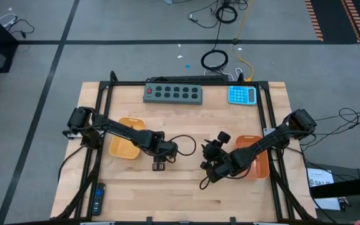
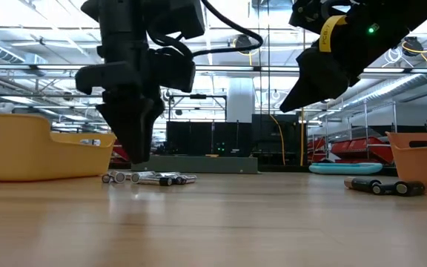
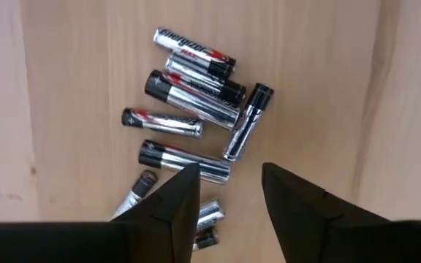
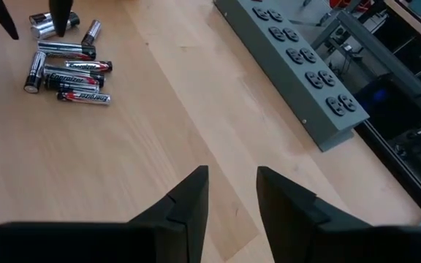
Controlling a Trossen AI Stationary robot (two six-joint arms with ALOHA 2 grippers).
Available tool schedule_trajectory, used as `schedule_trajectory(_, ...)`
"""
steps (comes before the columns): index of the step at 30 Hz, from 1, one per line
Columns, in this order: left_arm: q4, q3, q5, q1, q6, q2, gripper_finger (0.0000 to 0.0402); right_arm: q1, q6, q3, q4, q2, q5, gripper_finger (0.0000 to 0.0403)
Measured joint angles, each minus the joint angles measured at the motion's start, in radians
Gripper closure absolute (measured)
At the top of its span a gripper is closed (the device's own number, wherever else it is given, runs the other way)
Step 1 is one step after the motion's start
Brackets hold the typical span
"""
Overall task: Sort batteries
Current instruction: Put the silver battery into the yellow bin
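From my console: wooden table (image 1: 186, 194). Grey power strip (image 1: 174, 94) lies along the far edge; blue calculator (image 1: 242, 95) sits just to its right. Two orange trays: one (image 1: 125, 142) left of centre, the other (image 1: 256, 155) near the right edge. Black remote control (image 1: 97, 198) at front left corner. Cables (image 1: 216, 60) on the floor beyond

Silvery, black-capped batteries (image 3: 193, 93) lying flat in a loose cluster on the wooden table (image 3: 71, 88).
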Motion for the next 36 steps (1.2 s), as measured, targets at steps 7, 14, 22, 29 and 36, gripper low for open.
schedule_trajectory(7, 0.0, 0.0, -0.019, 0.007, -0.285, 0.0, 0.0243, 0.0, 0.0, 0.0, 0.003, 0.0, 0.0, 0.0296)
schedule_trajectory(14, 0.001, 0.0, -0.099, 0.007, -0.398, 0.0, 0.0243, 0.0, 0.0, 0.0, 0.003, 0.0, -0.002, 0.0296)
schedule_trajectory(22, 0.003, 0.0, -0.16, -0.003, -0.469, 0.0, 0.0243, 0.002, -0.007, 0.0, 0.003, 0.0, -0.022, 0.0296)
schedule_trajectory(29, 0.005, -0.005, -0.194, -0.02, -0.465, 0.007, 0.0243, 0.003, -0.011, 0.002, 0.001, 0.0, -0.027, 0.0296)
schedule_trajectory(36, -0.098, -0.005, -0.208, -0.094, -0.295, 0.002, 0.0243, 0.009, -0.001, -0.018, -0.002, 0.0, -0.027, 0.0296)
